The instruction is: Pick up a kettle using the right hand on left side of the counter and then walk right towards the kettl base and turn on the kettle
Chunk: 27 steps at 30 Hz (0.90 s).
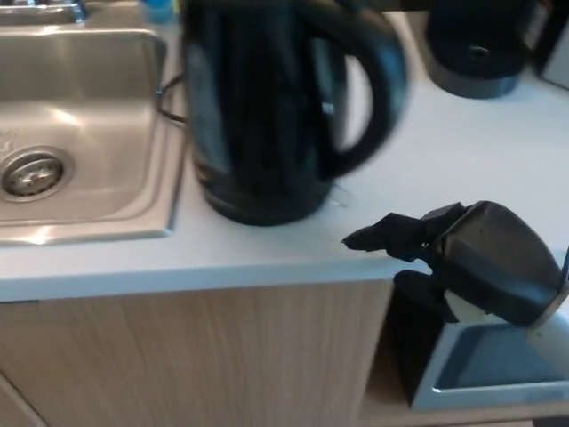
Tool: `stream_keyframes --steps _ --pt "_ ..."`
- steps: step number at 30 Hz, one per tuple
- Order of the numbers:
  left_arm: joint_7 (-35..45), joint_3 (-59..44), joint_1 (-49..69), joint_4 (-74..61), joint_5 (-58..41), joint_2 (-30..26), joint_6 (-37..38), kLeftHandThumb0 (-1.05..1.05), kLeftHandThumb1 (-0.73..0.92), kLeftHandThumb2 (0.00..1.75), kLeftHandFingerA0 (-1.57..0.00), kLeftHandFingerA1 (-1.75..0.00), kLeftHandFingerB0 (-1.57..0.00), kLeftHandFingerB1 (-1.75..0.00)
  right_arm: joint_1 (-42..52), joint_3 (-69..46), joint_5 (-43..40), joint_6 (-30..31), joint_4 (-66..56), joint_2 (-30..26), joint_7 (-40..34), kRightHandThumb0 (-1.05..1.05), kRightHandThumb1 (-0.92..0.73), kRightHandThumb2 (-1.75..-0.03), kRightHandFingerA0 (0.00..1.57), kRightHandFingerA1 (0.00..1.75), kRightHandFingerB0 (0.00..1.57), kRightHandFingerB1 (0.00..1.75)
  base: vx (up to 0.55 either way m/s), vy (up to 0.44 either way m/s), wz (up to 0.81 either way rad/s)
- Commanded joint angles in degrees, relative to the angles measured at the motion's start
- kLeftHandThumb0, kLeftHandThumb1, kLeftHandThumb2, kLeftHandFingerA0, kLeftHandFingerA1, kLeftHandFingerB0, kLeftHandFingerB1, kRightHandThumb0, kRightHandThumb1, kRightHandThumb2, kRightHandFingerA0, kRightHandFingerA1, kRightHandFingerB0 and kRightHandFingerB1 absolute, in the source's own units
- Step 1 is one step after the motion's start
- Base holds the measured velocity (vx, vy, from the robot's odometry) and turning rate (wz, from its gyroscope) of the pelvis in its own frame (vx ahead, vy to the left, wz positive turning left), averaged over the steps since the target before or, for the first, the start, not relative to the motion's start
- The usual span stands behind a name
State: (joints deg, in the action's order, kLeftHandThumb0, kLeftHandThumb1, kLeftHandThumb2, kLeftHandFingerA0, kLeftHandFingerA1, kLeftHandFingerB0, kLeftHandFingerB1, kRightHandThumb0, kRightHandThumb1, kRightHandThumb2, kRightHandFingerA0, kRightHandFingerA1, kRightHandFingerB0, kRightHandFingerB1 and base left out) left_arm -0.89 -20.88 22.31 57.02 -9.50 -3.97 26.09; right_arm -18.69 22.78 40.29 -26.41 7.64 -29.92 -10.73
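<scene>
I see the black kettle (276, 107) standing upright on the white counter (462, 151), just right of the steel sink (80, 133), its handle facing right. My right hand (462, 262) hangs near the counter's front edge, below and right of the kettle, fingers (378, 236) spread apart and holding nothing. A black coffee maker (476, 53) sits at the far right.

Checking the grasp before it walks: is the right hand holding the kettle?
No. The right hand is open, fingers apart, clear of the kettle standing upright on the counter.
</scene>
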Motion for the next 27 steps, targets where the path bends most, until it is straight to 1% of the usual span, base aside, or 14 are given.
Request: stream_keyframes --steps 1,2,3,4,6,7,9,10,12,16,17,18,20,27 --pt "0.1 0.0 -0.2 0.6 -0.2 0.0 0.1 0.32 0.54 1.19 -1.02 -1.07 -0.90 -0.96 -0.1 -1.7 -0.3 -0.9 0.0 -0.9 2.3 -0.11 -0.59 -0.86 0.96 1.75 0.46 0.48 -0.17 -0.233 -0.23" --pt "0.0 0.1 0.0 0.4 -0.2 0.1 0.0 0.33 0.52 1.23 -0.98 -1.11 -0.87 -0.96 -0.2 -1.9 -0.3 -0.8 -0.2 -0.9 2.6 -0.11 -0.60 -0.86 0.94 1.75 0.44 0.48 -0.17 -0.208 0.05" --pt "-0.1 0.1 0.3 0.1 -0.1 0.2 -0.2 0.33 0.52 1.23 -0.98 -1.11 -0.87 -0.96 -0.4 -2.1 -0.3 -0.7 -0.4 -0.9 2.9 -0.11 -0.60 -0.86 0.94 1.75 0.44 0.48 -0.09 -0.098 -0.03" --pt "0.4 0.0 0.6 0.2 -0.3 0.2 0.3 0.32 0.53 1.19 -1.03 -1.07 -0.88 -0.95 -0.5 -2.6 -0.9 -0.1 -0.8 -0.7 3.6 -0.09 -0.59 -0.82 0.91 1.75 0.45 0.47 0.00 0.000 0.00" --pt "0.6 -0.1 0.8 0.2 -0.3 0.2 0.5 0.32 0.53 1.19 -1.03 -1.07 -0.88 -0.95 -0.4 -3.0 -1.0 0.0 -1.1 -0.5 4.1 -0.09 -0.59 -0.82 0.91 1.75 0.45 0.47 0.00 0.000 0.00" --pt "0.5 -0.2 0.8 0.5 -0.3 0.0 0.2 0.30 0.54 1.17 -1.00 -1.05 -0.82 -0.91 -0.4 -3.3 -0.6 0.3 -1.5 -0.5 4.0 -0.10 -0.57 -0.81 0.90 1.75 0.47 0.46 0.00 0.000 0.00" --pt "0.5 -0.2 0.7 0.6 -0.3 -0.2 0.1 0.30 0.54 1.17 -1.00 -1.05 -0.82 -0.91 -0.4 -3.7 -0.3 0.4 -1.7 -0.3 4.2 -0.10 -0.57 -0.81 0.90 1.75 0.47 0.46 -0.04 0.041 0.01" --pt "0.3 -0.3 0.5 0.9 -0.3 -0.2 -0.1 0.31 0.54 1.18 -0.98 -1.04 -0.80 -0.90 -0.4 -4.1 -0.5 0.1 -1.5 -0.5 4.1 -0.06 -0.55 -0.81 0.93 1.74 0.47 0.46 -0.05 0.132 0.00" --pt "0.0 -0.5 0.2 1.3 -0.4 -0.3 -0.5 0.29 0.54 1.18 -1.00 -1.05 -0.84 -0.92 -0.5 -4.8 -0.6 -0.3 -1.3 -0.9 3.9 -0.06 -0.54 -0.82 0.93 1.74 0.48 0.46 -0.01 0.198 -0.09" --pt "0.3 -0.7 0.0 2.2 -0.4 -0.4 0.5 0.30 0.54 1.18 -1.00 -1.05 -0.84 -0.92 -0.2 -5.6 -0.4 -0.6 -1.2 -1.0 4.2 -0.07 -0.55 -0.81 0.92 1.72 0.48 0.46 -0.05 0.295 0.17" --pt "0.4 -0.7 -0.2 2.5 -0.5 -0.4 0.3 0.29 0.53 1.18 -1.01 -1.05 -0.86 -0.93 0.1 -5.9 -0.3 -0.5 -1.2 -1.2 3.9 -0.09 -0.54 -0.81 0.94 1.68 0.49 0.46 -0.09 0.147 0.25" --pt "0.5 -0.8 -0.4 2.9 -0.6 -0.5 -0.1 0.29 0.53 1.18 -1.01 -1.05 -0.86 -0.93 0.5 -6.5 -0.2 -0.4 -1.2 -1.5 3.6 -0.09 -0.54 -0.81 0.94 1.68 0.49 0.46 -0.06 0.110 0.04" --pt "-0.2 -0.2 -0.3 2.5 0.2 -0.4 0.2 0.30 0.54 1.18 -0.99 -1.05 -0.84 -0.92 0.9 -7.4 -1.5 -0.9 -1.4 -1.3 3.7 -0.10 -0.56 -0.77 0.93 1.67 0.51 0.45 0.00 0.024 0.04" --pt "-0.5 0.1 0.0 1.9 0.2 -0.1 -0.3 0.32 0.54 1.21 -0.97 -1.07 -0.84 -0.93 0.2 -7.9 -2.3 -1.4 -0.9 -0.6 5.4 -0.11 -0.58 -0.76 0.91 1.64 0.48 0.44 -0.03 -0.015 0.02"
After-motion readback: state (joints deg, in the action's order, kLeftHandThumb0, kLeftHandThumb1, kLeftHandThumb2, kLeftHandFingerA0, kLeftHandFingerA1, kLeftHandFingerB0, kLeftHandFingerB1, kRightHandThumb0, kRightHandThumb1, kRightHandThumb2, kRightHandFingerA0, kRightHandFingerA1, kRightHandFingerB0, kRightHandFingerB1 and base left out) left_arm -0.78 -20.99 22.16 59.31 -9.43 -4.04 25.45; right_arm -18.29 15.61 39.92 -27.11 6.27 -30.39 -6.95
